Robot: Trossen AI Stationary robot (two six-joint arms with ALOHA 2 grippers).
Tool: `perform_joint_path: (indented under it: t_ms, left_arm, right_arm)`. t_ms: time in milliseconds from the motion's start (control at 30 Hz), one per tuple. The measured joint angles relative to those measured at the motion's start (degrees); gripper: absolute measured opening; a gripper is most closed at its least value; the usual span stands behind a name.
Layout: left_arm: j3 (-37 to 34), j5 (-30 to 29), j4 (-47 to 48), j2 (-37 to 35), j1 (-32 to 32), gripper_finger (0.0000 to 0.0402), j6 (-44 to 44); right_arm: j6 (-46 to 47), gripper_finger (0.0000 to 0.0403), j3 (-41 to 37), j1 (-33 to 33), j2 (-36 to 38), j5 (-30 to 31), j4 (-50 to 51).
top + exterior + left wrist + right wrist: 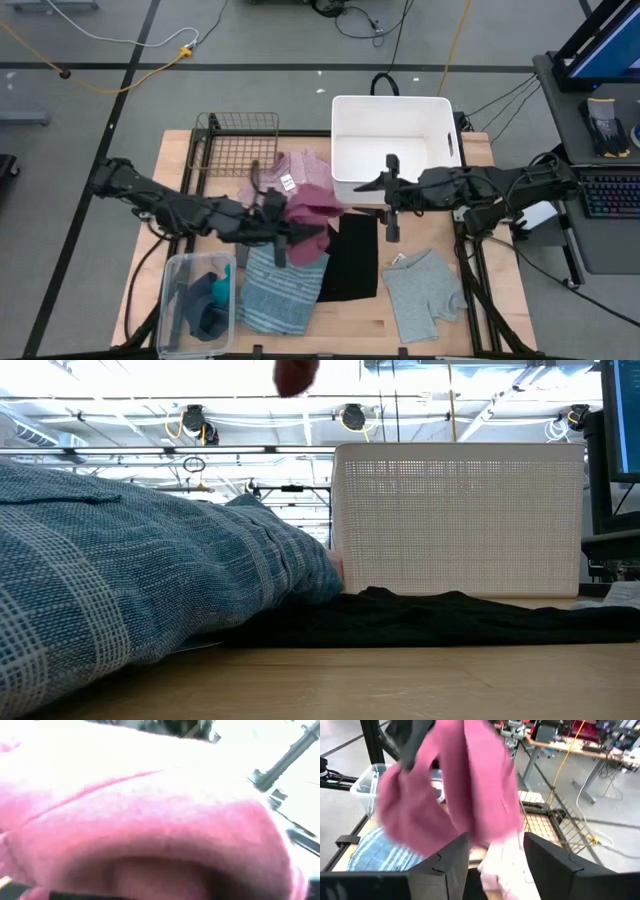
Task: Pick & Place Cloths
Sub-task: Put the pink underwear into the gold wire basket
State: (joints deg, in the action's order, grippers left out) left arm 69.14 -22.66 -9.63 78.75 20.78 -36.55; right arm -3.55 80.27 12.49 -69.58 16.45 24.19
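My left gripper is over the table's middle, shut on a maroon cloth that hangs in front of the right wrist camera as the maroon cloth. A pink shirt with a white tag lies beside it. My right gripper is open, level, at the near wall of the white bin and pointing at the maroon cloth. A blue striped cloth, a black cloth and a grey cloth lie flat on the table. My left gripper holds the maroon cloth by a bunched upper part, seen in the right wrist view. The cloth hangs slack in folds below the fingers. Only its lower tip shows at the top of the low view, so it is lifted clear of the table.
A clear plastic tub at the near left corner holds teal and dark blue pieces. A wire basket stands at the far left. The blue striped cloth fills the left of the low view. Bare wood shows along the near edge.
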Motion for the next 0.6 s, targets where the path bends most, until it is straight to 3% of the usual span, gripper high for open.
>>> perform_joint_path:
  t_ms: [233, 600]
  left_arm:
    - [0.0, -10.6, 2.3, -7.0, 0.7, 0.0000, 7.9]
    - [0.0, -35.1, 11.5, -13.7, -6.9, 0.0000, 17.9]
  right_arm:
    - [3.4, 0.0182, 0.0, 0.0, 0.0, -0.2, 4.4]
    - [4.1, 0.0178, 0.0, 2.2, 0.0, -0.2, 3.7]
